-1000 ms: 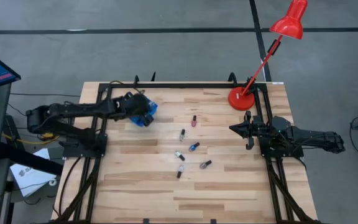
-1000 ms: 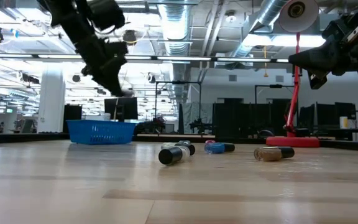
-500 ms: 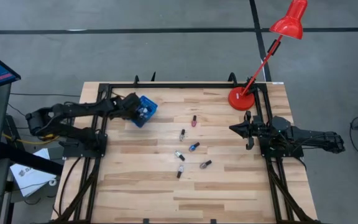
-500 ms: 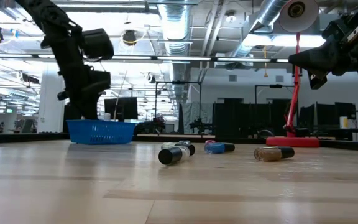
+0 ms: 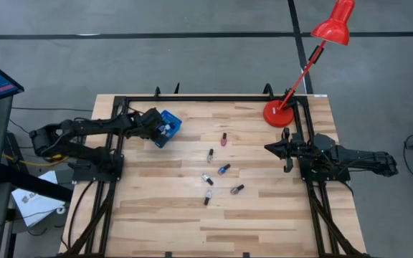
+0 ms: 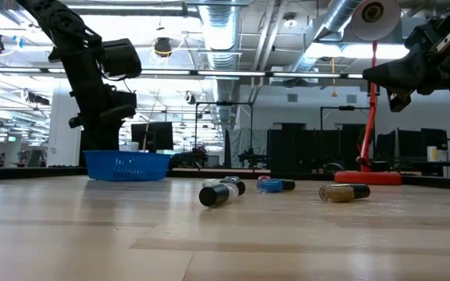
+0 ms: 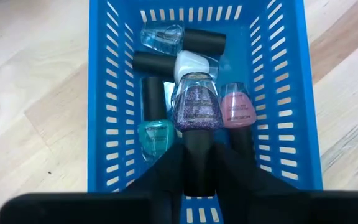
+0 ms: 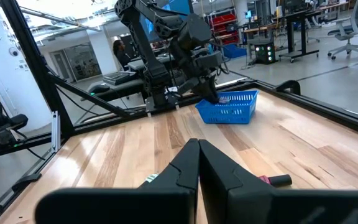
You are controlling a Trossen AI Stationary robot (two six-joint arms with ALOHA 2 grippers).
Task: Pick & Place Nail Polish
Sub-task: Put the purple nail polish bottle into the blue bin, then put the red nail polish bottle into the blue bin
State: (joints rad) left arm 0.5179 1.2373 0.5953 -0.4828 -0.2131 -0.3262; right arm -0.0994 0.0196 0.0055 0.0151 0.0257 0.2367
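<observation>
A blue plastic bin (image 5: 169, 123) stands at the table's far left and holds several nail polish bottles: teal (image 7: 155, 134), pink (image 7: 237, 109) and clear (image 7: 161, 37). My left gripper (image 7: 199, 177) hangs over the bin's left end, pointing steeply down, starting to open on a purple glitter bottle (image 7: 196, 102) that reaches into the bin. Several more bottles lie on their sides mid-table, among them a pink one (image 5: 223, 139) and a blue one (image 5: 223, 169). My right gripper (image 5: 269, 148) waits shut at the right edge, held level above the table. My left gripper has the purple bottle's black cap (image 7: 199, 155) between its two fingers. The fingers slant down from the table's left side and lie along the bottle. The glass body points away from them, inside the bin above the other bottles; whether it rests on them I cannot tell.
A red desk lamp has its base (image 5: 278, 113) at the far right corner, with its arm leaning out over the edge. A black frame (image 5: 192, 97) runs along the table's far, left and right sides. Bare wood lies between the bin and the loose bottles.
My left gripper has sunk toward the bin and drawn back toward the table's left edge, uncovering the bin in the high view. It has tipped and rolled on the way, most of it in the first half second. It is starting to open on the purple bottle.
</observation>
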